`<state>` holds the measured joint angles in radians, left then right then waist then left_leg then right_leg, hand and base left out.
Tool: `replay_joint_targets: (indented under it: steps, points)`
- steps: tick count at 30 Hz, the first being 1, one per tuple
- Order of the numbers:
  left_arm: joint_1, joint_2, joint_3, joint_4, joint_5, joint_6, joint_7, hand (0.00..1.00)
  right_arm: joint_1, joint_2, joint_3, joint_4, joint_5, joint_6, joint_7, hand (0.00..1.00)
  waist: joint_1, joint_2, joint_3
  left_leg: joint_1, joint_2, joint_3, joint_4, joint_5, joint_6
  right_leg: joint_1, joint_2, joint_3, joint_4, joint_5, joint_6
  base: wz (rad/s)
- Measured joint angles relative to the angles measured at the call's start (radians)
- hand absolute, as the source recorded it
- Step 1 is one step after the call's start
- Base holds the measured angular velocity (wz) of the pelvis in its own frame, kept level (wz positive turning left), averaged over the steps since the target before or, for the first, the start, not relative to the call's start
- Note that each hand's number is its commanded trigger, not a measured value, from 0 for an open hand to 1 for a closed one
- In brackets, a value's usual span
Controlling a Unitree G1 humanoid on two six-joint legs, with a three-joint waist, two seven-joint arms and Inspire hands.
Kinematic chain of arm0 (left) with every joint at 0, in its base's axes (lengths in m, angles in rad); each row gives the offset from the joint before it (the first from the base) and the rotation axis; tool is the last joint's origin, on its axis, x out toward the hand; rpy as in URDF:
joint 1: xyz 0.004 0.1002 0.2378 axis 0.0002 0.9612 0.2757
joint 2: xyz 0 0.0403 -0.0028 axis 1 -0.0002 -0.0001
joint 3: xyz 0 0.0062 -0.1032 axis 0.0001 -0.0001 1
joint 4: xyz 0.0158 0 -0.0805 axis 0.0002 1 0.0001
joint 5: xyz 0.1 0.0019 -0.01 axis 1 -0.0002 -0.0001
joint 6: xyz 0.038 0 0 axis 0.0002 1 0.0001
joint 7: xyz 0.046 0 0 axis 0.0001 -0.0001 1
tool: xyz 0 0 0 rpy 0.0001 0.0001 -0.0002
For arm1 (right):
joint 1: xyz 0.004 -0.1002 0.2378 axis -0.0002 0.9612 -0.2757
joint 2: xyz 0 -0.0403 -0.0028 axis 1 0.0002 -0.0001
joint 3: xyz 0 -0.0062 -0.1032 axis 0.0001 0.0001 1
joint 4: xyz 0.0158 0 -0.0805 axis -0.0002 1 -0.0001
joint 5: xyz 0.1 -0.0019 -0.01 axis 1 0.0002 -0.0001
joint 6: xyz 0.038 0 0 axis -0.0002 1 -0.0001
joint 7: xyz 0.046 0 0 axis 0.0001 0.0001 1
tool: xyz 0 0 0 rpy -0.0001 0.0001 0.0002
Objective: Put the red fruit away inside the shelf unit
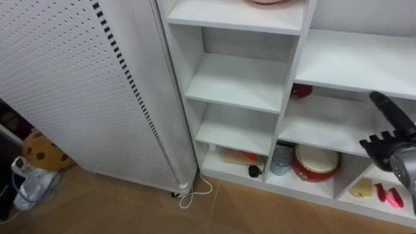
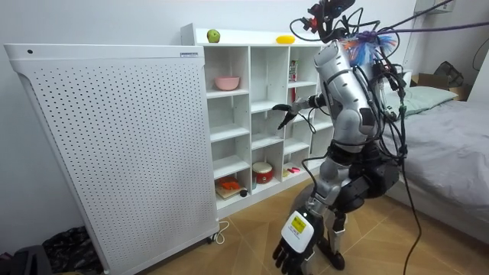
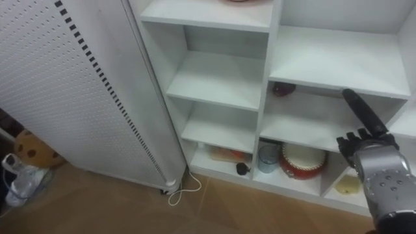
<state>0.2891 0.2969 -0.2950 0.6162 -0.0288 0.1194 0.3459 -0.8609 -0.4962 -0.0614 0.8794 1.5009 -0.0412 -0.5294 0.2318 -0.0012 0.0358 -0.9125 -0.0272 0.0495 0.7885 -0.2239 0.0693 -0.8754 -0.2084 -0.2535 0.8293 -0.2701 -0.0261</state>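
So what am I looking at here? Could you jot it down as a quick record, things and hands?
robot: stands facing the shelves
shelves: white, open, many compartments bare
fruit: apple and yellow fruit on top of the shelves
bowl: pink, in an upper compartment
pot: red, round, bottom row
right hand: raised at a middle shelf, holds nothing
left hand: hangs low at its side
panel: white, perforated, left of the shelves

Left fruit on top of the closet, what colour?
The left fruit is green, best seen in the room view.
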Motion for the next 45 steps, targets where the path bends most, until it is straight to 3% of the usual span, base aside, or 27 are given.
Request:
replay_joint_targets:
  steps: [4,8,14,18,22,26,27,30,33,36,40,45]
  points:
    - [-0.001,0.007,0.013,0.004,0.001,0.003,-0.036,0.00,0.042,-0.001,0.008,0.075,0.003,0.000,0.094,0.00,0.012,0.008,0.0068,0.057,0.006,-0.014,-0.003,-0.013,-0.007,0.069,0.009,-0.015,-0.021,-0.008,0.001,0.02]
    - [0.000,0.011,0.019,0.049,0.002,0.004,-0.067,0.00,0.178,0.002,0.074,0.138,-0.020,0.015,0.220,0.00,0.027,0.015,0.0120,0.134,0.008,-0.020,-0.036,-0.020,-0.010,0.151,0.012,-0.023,-0.059,-0.012,0.004,0.01]
    - [-0.008,0.014,0.042,0.154,0.002,-0.003,-0.121,0.00,0.340,0.045,0.133,0.246,-0.128,0.024,0.358,0.00,0.024,0.018,0.0134,0.229,0.015,-0.026,-0.087,-0.027,-0.020,0.253,0.033,-0.034,-0.123,-0.006,0.007,-0.01]
    - [-0.020,0.013,0.078,0.191,0.003,-0.005,-0.128,0.00,0.463,0.071,0.179,0.289,-0.294,0.037,0.451,0.00,0.017,0.023,0.0111,0.287,0.024,-0.038,-0.131,-0.026,-0.020,0.324,0.049,-0.053,-0.189,0.000,0.008,0.03]
    - [-0.034,0.003,0.096,0.249,0.035,-0.033,-0.131,0.00,0.558,0.101,0.252,0.333,-0.419,0.043,0.510,0.00,0.014,0.021,0.0101,0.372,0.019,-0.039,-0.196,-0.024,-0.023,0.407,0.056,-0.058,-0.248,0.003,0.014,0.03]
    - [-0.037,-0.009,0.096,0.291,0.081,-0.046,-0.124,0.00,0.659,0.160,0.286,0.354,-0.520,0.044,0.565,0.00,-0.028,0.018,0.0033,0.489,0.016,-0.046,-0.283,-0.017,-0.028,0.539,0.072,-0.091,-0.351,0.015,0.024,0.11]
    - [-0.030,-0.011,0.100,0.290,0.094,-0.047,-0.119,0.00,0.691,0.181,0.285,0.363,-0.532,0.044,0.571,0.00,-0.042,0.012,-0.0092,0.525,0.016,-0.048,-0.311,-0.014,-0.029,0.580,0.077,-0.098,-0.385,0.018,0.029,0.15]
    - [-0.024,-0.027,0.158,0.303,0.137,-0.056,-0.108,0.00,0.776,0.233,0.287,0.371,-0.581,0.043,0.594,0.00,-0.070,-0.013,-0.0321,0.635,0.016,-0.047,-0.395,-0.005,-0.033,0.689,0.091,-0.107,-0.466,0.034,0.040,0.03]
    - [-0.015,-0.059,0.169,0.331,0.170,-0.058,-0.091,0.00,0.844,0.258,0.294,0.384,-0.626,0.042,0.620,0.00,-0.110,-0.023,-0.0377,0.755,0.014,-0.038,-0.472,-0.006,-0.033,0.809,0.105,-0.100,-0.543,0.042,0.053,-0.05]
    - [-0.005,-0.099,0.198,0.330,0.233,-0.058,-0.083,0.00,0.910,0.269,0.290,0.375,-0.693,0.043,0.629,0.00,-0.142,-0.031,-0.0381,0.846,0.015,-0.020,-0.527,-0.006,-0.036,0.882,0.113,-0.079,-0.585,0.044,0.057,-0.19]
    - [-0.010,-0.115,0.206,0.347,0.308,-0.057,-0.081,0.00,0.976,0.280,0.273,0.361,-0.781,0.043,0.620,0.00,-0.171,-0.042,-0.0358,0.908,0.017,0.007,-0.557,-0.007,-0.041,0.927,0.126,-0.050,-0.612,0.048,0.059,-0.24]
    - [-0.022,-0.129,0.221,0.426,0.305,-0.034,-0.098,0.00,1.028,0.325,0.188,0.376,-0.810,0.048,0.597,0.00,-0.214,-0.044,-0.0325,0.977,0.038,0.057,-0.587,-0.014,-0.050,0.965,0.145,0.007,-0.626,0.055,0.054,-0.31]
